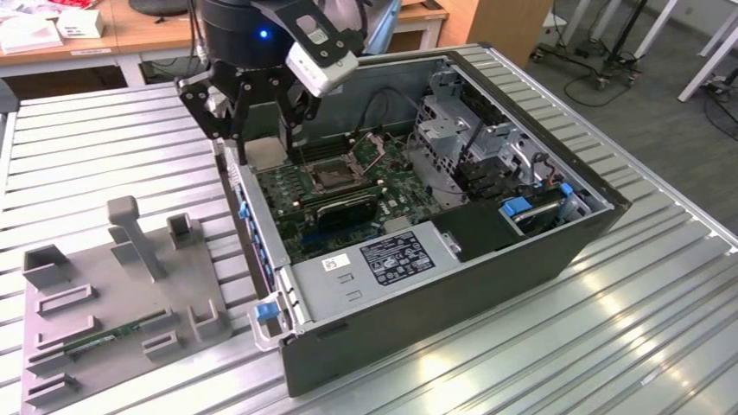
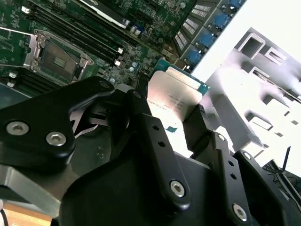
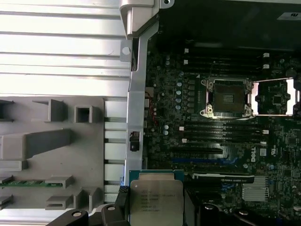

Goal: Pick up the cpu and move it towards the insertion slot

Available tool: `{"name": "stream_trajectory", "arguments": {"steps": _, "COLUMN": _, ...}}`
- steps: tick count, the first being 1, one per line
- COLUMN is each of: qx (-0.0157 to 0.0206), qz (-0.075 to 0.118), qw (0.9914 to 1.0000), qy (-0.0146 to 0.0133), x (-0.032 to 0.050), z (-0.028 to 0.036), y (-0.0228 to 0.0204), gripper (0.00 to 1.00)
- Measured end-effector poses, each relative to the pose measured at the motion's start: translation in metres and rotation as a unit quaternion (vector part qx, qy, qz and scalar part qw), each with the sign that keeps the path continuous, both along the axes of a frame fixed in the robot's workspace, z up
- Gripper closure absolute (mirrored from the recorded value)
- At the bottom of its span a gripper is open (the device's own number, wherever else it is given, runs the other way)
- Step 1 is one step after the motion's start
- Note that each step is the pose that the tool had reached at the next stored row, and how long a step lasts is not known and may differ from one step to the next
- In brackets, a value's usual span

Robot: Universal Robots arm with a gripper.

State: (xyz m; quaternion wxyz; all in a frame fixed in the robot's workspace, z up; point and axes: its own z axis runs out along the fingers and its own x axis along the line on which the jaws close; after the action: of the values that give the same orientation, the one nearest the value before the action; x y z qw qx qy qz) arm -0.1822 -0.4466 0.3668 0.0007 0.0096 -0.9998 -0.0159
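My gripper [image 1: 263,138] hangs over the far-left corner of the open computer case [image 1: 496,285], shut on the cpu [image 1: 266,152]. In both wrist views the cpu [image 2: 176,94] [image 3: 156,197] is a silvery square chip with a green-tan rim, pinched between the black fingers [image 2: 141,113]. The insertion slot [image 1: 334,177] is a square socket with a dark centre and a silvery frame on the green motherboard. It lies uncovered, a short way from the chip, in both wrist views [image 2: 59,59] [image 3: 227,97]. Its load plate [image 3: 275,96] is swung open beside it.
A grey plastic tray [image 1: 116,259] with upright posts and pockets lies on the slatted metal table at the exterior view's left. A green memory stick [image 1: 116,333] rests in it. Long black memory slots [image 3: 211,129] run beside the socket. Drive cages and cables [image 1: 485,147] fill the case's far side.
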Motion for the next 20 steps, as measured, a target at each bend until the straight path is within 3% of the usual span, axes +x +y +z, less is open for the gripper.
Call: {"name": "stream_trajectory", "arguments": {"steps": 20, "qx": 0.0, "qz": 0.0, "qw": 1.0, "qy": 0.0, "x": 0.0269, "z": 0.0, "y": 0.0, "gripper": 0.46}}
